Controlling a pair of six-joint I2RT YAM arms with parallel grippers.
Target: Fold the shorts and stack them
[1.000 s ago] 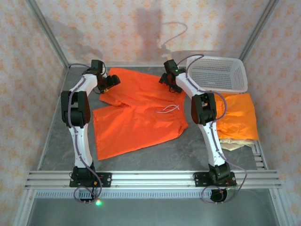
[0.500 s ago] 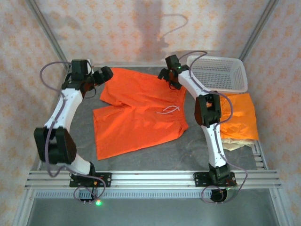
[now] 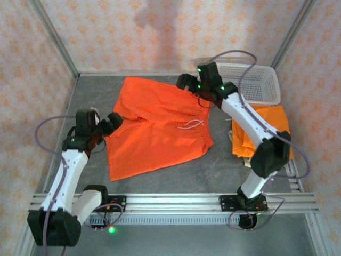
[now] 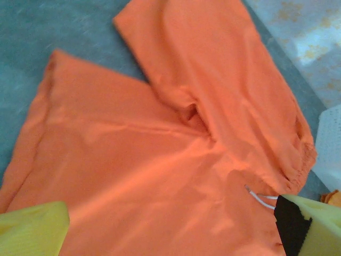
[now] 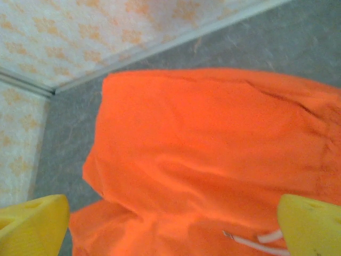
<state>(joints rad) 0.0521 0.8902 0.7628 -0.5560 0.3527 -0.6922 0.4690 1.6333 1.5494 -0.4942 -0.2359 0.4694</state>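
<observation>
White basket (image 3: 261, 85) at the table's (image 3: 176, 173) far right corner, folded orange shorts (image 3: 272, 120) outside it on its near side; spread orange shorts (image 3: 154, 128) mid-table, long axis left-right, waistband toward the right edge, legs left; my left fingers (image 4: 32, 229) and right fingers (image 5: 32, 218) both spread wide.

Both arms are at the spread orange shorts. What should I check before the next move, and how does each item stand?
1. Spread shorts lie flat: ok, light wrinkles at the crotch.
2. Left gripper open, empty: ok, fingers wide apart, nothing between them.
3. Right gripper open, empty: ok, fingers wide apart.
4. Drawstring clear of the fold: not ok, it lies loose on top.
5. Side stack tidy: cannot tell, the right arm covers part.
</observation>
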